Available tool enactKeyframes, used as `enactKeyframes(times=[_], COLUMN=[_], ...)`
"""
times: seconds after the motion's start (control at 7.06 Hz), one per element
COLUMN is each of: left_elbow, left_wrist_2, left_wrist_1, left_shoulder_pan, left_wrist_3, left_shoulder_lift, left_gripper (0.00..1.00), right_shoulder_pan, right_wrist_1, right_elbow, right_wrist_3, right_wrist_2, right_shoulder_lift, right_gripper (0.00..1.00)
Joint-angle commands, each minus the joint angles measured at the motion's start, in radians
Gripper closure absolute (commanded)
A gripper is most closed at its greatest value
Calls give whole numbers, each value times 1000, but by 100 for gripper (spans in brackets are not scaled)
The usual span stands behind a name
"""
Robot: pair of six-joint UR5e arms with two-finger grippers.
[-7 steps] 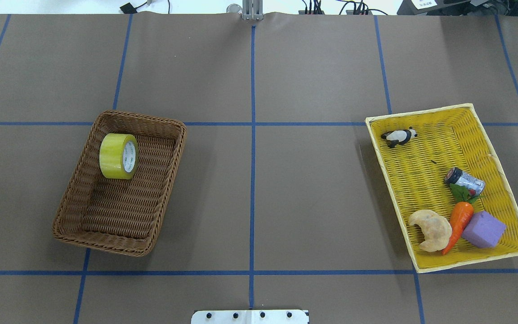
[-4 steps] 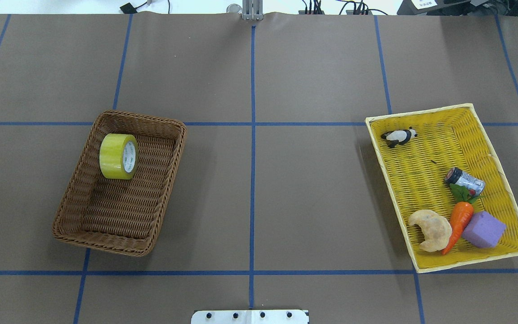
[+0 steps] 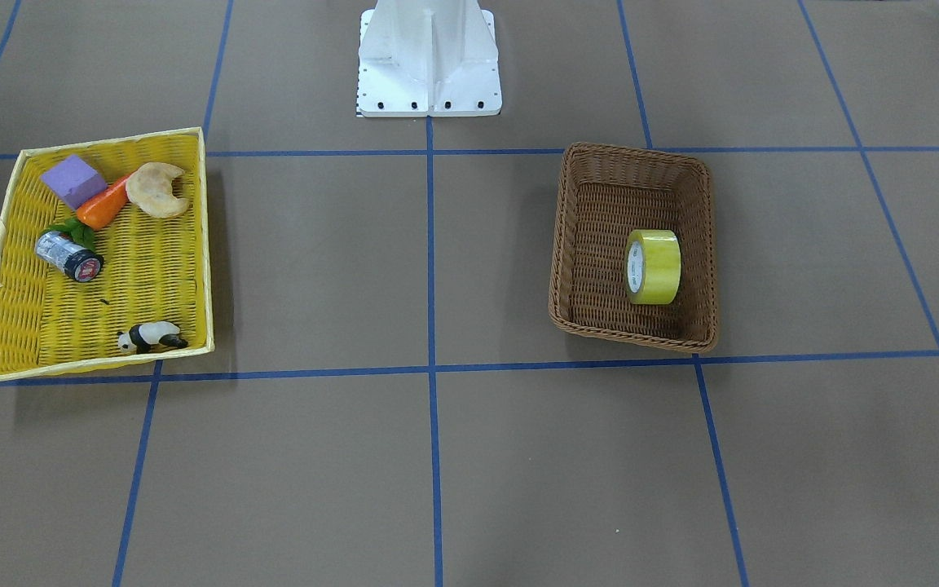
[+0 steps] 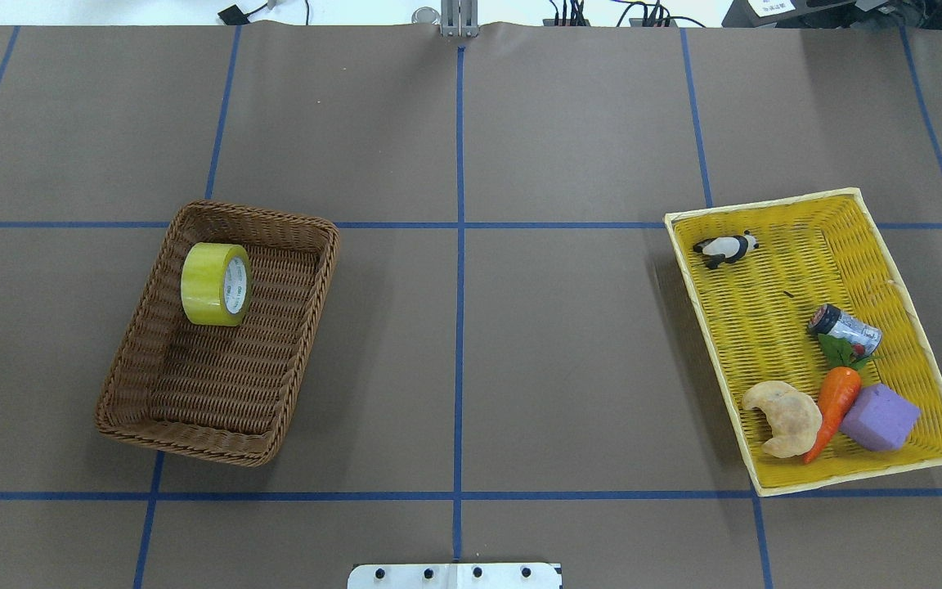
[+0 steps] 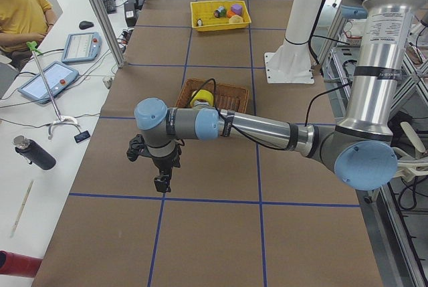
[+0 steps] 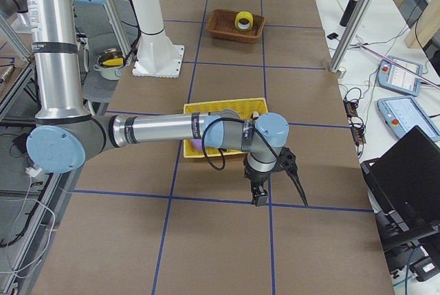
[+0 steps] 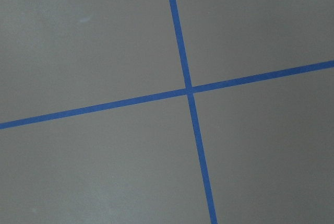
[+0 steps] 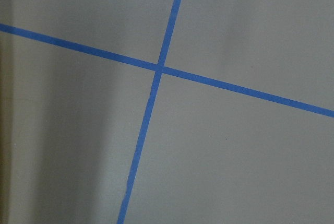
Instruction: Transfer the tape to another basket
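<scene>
The tape point(image 4: 215, 284), a yellow roll with a white printed core, stands on edge in the far part of the brown wicker basket point(image 4: 193, 448). It also shows in the front view point(image 3: 653, 266) inside the basket point(image 3: 632, 152). No gripper shows in the overhead or front views. My left gripper point(image 5: 162, 183) hangs over the table at the robot's left end, well apart from the basket point(image 5: 231, 87). My right gripper point(image 6: 260, 195) hangs over the table beyond the yellow tray. I cannot tell whether either is open or shut. Both wrist views show only brown table and blue lines.
A shallow yellow woven tray point(image 4: 765, 203) at the right holds a toy panda point(image 4: 727, 248), a small silver-and-black can point(image 4: 845, 327), a carrot point(image 4: 833, 401), a croissant point(image 4: 786, 417) and a purple block point(image 4: 880, 417). The white robot base point(image 3: 429, 57) stands at the table's near middle.
</scene>
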Motion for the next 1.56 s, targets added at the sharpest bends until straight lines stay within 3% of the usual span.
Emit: enactKeyframes(times=[0.0, 1.42], left_elbow=[-8, -50], left_wrist_2=[4, 5], left_wrist_1=[0, 2], left_shoulder_pan=[-1, -1], left_wrist_3=[2, 2], left_shoulder_lift=[2, 39], left_gripper=[1, 1], right_shoulder_pan=[0, 0], right_wrist_1=[-1, 0], right_elbow=[0, 14], right_wrist_3=[0, 22], right_wrist_2=[0, 3], right_shoulder_lift=[-1, 1], right_gripper=[0, 0])
